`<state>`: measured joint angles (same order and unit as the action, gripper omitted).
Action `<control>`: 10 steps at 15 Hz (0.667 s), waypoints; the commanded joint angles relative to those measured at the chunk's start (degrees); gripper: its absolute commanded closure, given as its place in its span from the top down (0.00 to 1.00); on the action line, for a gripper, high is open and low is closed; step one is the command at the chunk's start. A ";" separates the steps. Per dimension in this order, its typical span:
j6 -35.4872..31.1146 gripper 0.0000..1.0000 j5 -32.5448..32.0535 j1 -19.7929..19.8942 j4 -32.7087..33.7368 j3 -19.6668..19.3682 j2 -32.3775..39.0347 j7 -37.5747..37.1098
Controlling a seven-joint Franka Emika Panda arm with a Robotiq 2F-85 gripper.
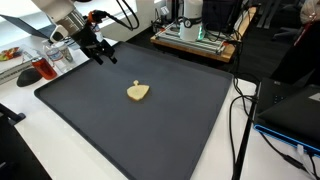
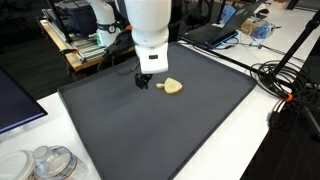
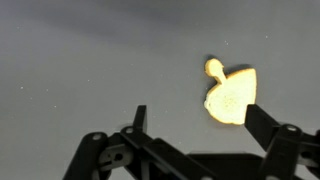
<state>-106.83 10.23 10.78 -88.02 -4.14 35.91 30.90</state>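
Observation:
A small tan pear-shaped piece with a short stem (image 1: 138,92) lies flat on the dark grey mat (image 1: 170,130); it also shows in both exterior views (image 2: 172,86) and in the wrist view (image 3: 231,95). My gripper (image 1: 102,55) hovers above the mat, off to one side of the piece, also seen in an exterior view (image 2: 144,80). In the wrist view the gripper (image 3: 195,118) is open and empty, its fingers spread wide, with the piece lying near one fingertip and not between the fingers.
The mat (image 2: 150,125) covers a white table. A red container (image 1: 35,70) stands past the mat's corner. Glass jars (image 2: 45,163) sit near one mat corner. A laptop (image 2: 215,32), cables (image 2: 285,85) and equipment (image 1: 195,35) surround the mat.

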 commanded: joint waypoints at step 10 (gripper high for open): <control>9.11 1.00 -10.41 -10.57 19.24 3.24 10.94 -21.87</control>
<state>-98.71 2.21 2.27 -73.65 -1.17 43.95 14.10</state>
